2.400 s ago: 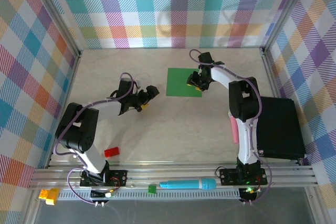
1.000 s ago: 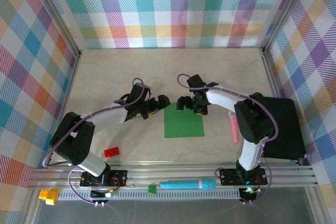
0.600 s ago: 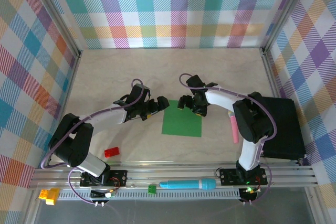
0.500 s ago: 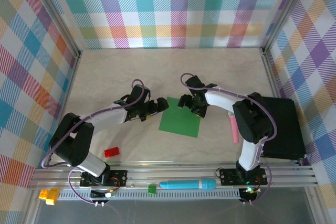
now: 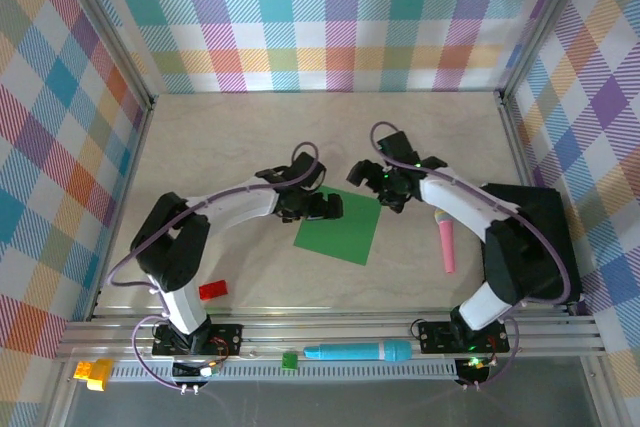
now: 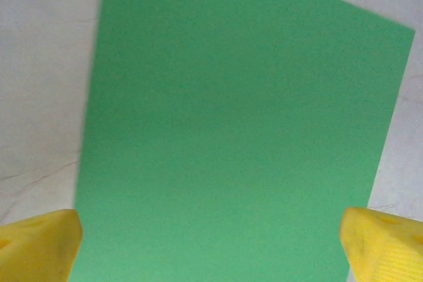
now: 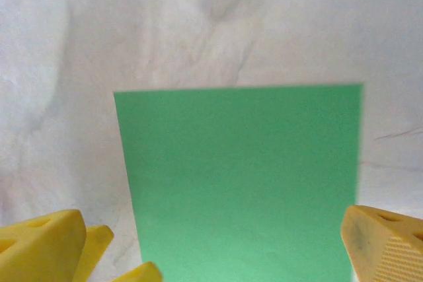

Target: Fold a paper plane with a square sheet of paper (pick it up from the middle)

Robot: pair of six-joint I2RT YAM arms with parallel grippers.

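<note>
**Fingers standing wide, sheet uncreased**

Left gripper: its fingers are gaping fully and holding nothing. Right gripper: its fingers are likewise spreading wide and gripping nothing.

Square sheet of paper: it is lying flat on the table between the two pairs of fingers. It is reaching ahead of each pair, and one edge is passing beneath the fingertips.

Progress, as judged: nothing is showing as folded. No crease, flap or point is appearing, so the pickup from the middle and every fold are remaining to be done.

Materials: the paper is showing thin, matte and bright green, with straight edges and crisp corners. The fingers are presenting as yellow wedges, finely ribbed on one face. The table is appearing smooth, pale and faintly veined like marble.
</note>
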